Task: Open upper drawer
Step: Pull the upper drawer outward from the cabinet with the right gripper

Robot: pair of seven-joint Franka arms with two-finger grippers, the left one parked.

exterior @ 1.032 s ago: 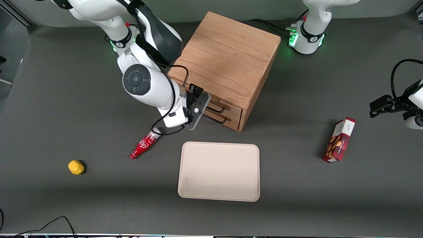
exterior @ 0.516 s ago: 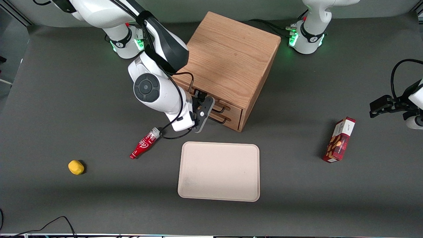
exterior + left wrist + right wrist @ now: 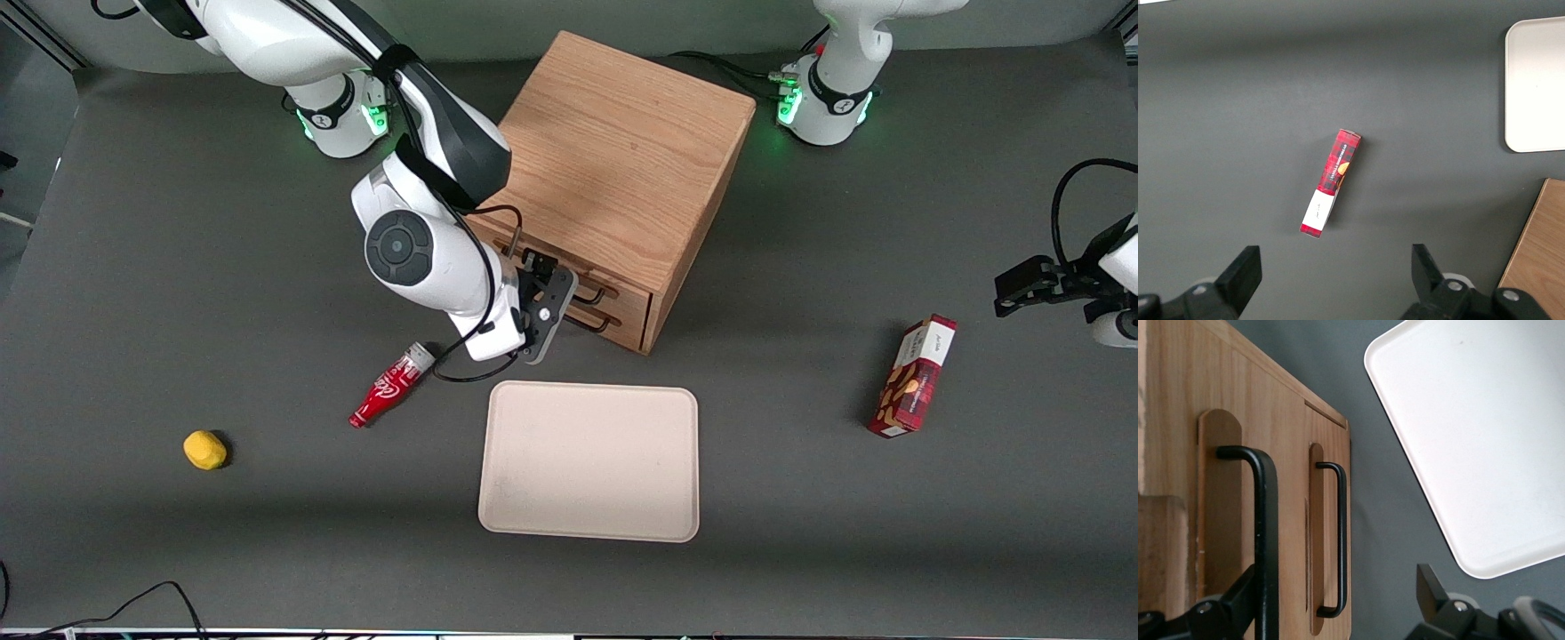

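Observation:
The oak cabinet (image 3: 613, 160) stands mid-table with its two drawers facing the front camera at an angle. The upper drawer (image 3: 622, 286) is closed; its black bar handle (image 3: 594, 292) sits above the lower drawer's handle (image 3: 596, 323). My right gripper (image 3: 558, 298) is open, right in front of the drawer fronts at handle height. In the right wrist view the upper handle (image 3: 1265, 520) runs close beside one finger (image 3: 1238, 600), just inside the open gripper (image 3: 1336, 587). The lower handle (image 3: 1340, 533) lies between the fingers, farther off. Nothing is gripped.
A cream tray (image 3: 589, 460) lies nearer the front camera than the cabinet; its corner shows in the right wrist view (image 3: 1471, 440). A small red cola bottle (image 3: 389, 387) lies beside the gripper. A yellow object (image 3: 204, 449) and a red snack box (image 3: 916, 375) lie farther off.
My right arm has swung toward the cabinet, bringing the open gripper up to the drawer handles. The drawers have not moved.

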